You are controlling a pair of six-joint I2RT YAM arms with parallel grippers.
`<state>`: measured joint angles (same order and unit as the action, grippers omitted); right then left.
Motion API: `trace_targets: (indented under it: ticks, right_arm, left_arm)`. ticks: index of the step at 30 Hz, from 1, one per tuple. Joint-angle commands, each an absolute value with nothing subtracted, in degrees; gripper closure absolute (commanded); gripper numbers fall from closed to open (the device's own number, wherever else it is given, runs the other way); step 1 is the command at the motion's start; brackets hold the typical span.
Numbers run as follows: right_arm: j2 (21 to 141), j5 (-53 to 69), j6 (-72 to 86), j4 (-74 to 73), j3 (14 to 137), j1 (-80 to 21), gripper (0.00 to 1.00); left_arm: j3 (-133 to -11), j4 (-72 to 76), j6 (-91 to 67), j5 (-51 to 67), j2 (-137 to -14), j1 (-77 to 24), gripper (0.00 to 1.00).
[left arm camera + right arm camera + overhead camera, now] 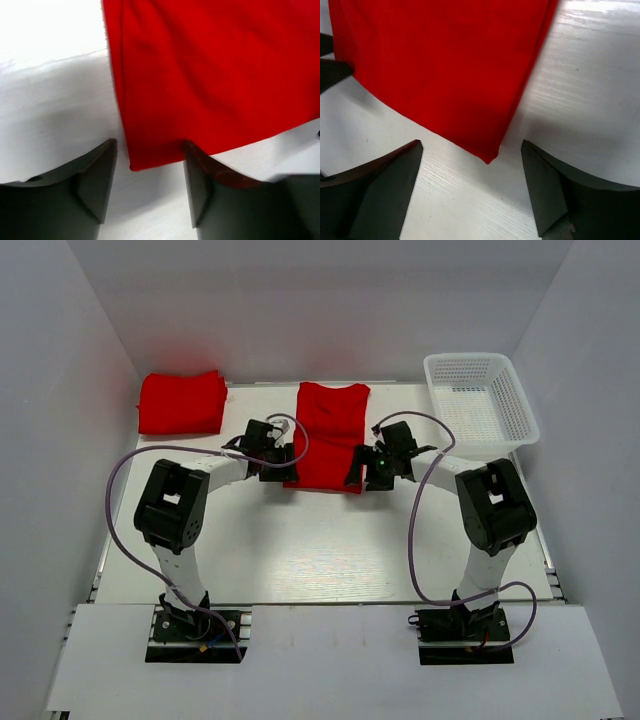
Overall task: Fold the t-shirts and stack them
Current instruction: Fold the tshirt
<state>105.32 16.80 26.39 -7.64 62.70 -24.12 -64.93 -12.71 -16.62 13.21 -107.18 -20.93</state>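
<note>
At the far left of the table (300,550) a folded t-shirt (181,403) lies, bright red, as a thick flat packet near the back wall. It is well apart from both of my arms.

My left pincer (150,144) is low over the table at the near left corner of the long t-shirt (330,425). This shirt is also red and lies in the middle of the table as a narrow strip, collar toward the back. The jaws stand apart, with the corner of the cloth between them. The edge of the cloth reaches one jaw; I cannot tell if it touches.

My right pincer (471,145) is at the near right corner of the same shirt. Its jaws are wide apart, and the pointed corner lies between them on the table, touching neither.

At the far right the white mesh basket (488,444) stands in the back corner, apart from the shirts. Inside it I see only its own mesh floor and walls.
</note>
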Motion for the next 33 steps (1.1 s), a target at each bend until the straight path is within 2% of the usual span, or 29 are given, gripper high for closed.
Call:
trace_targets:
  ticks: [1,4,5,7,8,9,16,23,28,33]
  right_arm:
    - [107.84,18.63,27.51,-6.59,63.19,-24.34,0.18]
    - [108.02,19.69,27.86,-5.89,62.67,-24.43,0.34]
    - [108.28,19.69,27.86,-5.89,62.67,-24.43,0.51]
    - [108.28,20.13,27.86,-6.06,62.67,-24.35,0.71]
    - [107.67,19.95,27.77,-5.89,62.58,-24.35,0.90]
    - [107.41,20.13,27.86,-5.89,62.23,-24.52,0.98]
    - [95.37,18.20,26.10,-9.40,55.47,-24.96,1.00]
    - [76.32,21.88,24.26,-20.29,43.51,-27.50,1.00]
    - [65.86,23.81,22.94,-32.32,45.70,-28.74,1.00]
    - [63.90,20.92,21.98,-35.16,52.55,-28.92,1.00]
  left_arm:
    - [-63.37,-11.43,-16.17,15.55,-109.15,-21.80,0.38]
    - [-61.97,-10.56,-16.17,16.08,-109.69,-22.41,0.56]
    - [-61.96,-10.55,-16.17,16.08,-109.69,-22.41,0.67]
    - [-60.91,-10.55,-16.69,16.08,-108.99,-22.41,0.82]
    - [-60.91,-10.55,-16.70,16.08,-108.98,-22.41,1.00]
    - [-60.30,-10.55,-17.31,16.08,-107.24,-22.41,1.00]
    - [-50.56,-8.61,-20.74,16.08,-92.92,-22.94,1.00]
    - [-38.77,-18.78,-25.83,22.40,-71.30,-25.05,1.00]
    - [-40.86,-27.41,-28.12,24.61,-58.64,-25.58,1.00]
    - [-49.11,-31.64,-28.12,21.01,-55.99,-25.58,1.00]
